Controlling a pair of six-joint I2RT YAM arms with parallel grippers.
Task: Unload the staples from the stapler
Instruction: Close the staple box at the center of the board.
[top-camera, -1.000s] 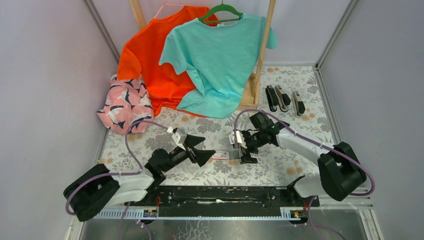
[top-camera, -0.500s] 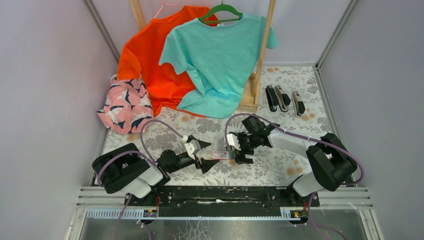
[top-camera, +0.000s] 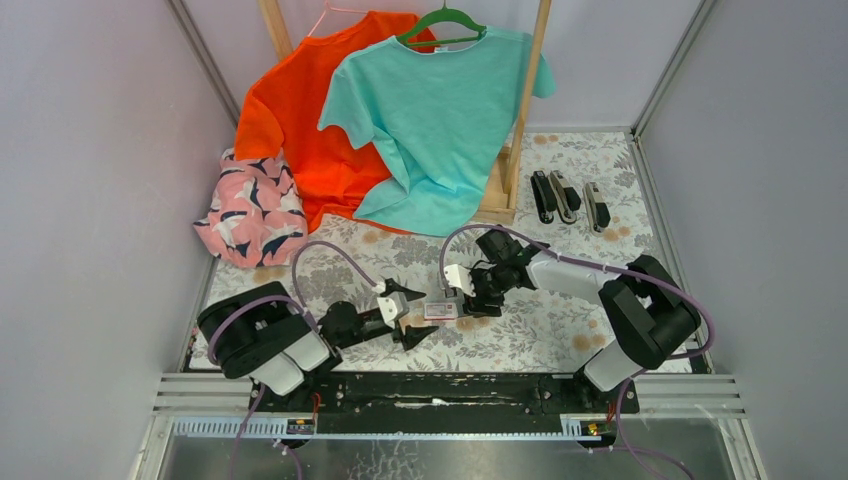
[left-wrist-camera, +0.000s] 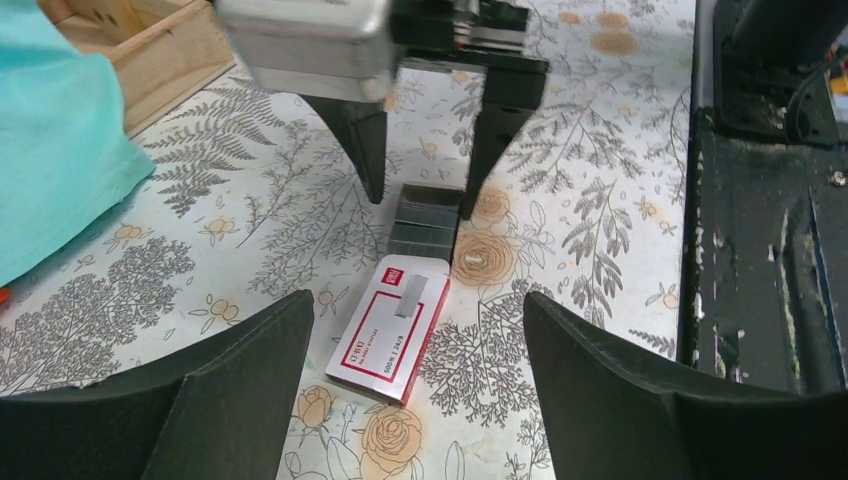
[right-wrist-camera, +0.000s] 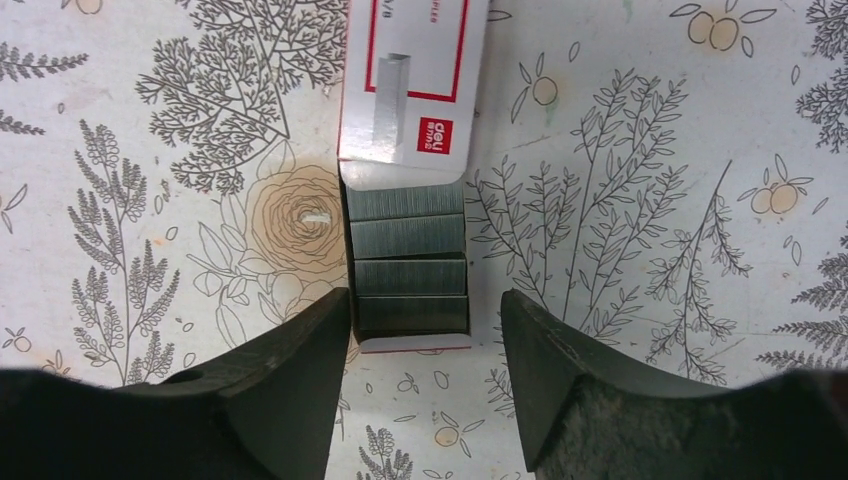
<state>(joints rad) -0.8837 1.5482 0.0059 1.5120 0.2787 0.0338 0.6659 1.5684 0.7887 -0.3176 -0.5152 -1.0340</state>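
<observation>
**Item:** small white cardboard box with a red border, of the sleeve-and-tray type. It lay flat on the floral-printed tabletop, near the front edge between the two arms.

**Container state:** the white inner tray stood partly out of the sleeve, on the right arm's side.

**Contents:** grey metal staples in joined strips. Four blocks showed, packed side by side and filling the exposed part of the tray.

**Left gripper**: jaws spread wide and holding nothing. One finger stood on each side of the sleeve's closed end, both clear of it.

**Right gripper**: jaws partly apart, straddling the outer end of the tray. One finger was at the tray's edge, and contact could not be told. The other showed a gap, and nothing was clamped.

**Also present:**
- Three black staplers lay closed side by side at the far right of the tabletop, well apart from the box. Whether they held staples could not be told.
- A teal T-shirt and an orange T-shirt hung at the back.
</observation>
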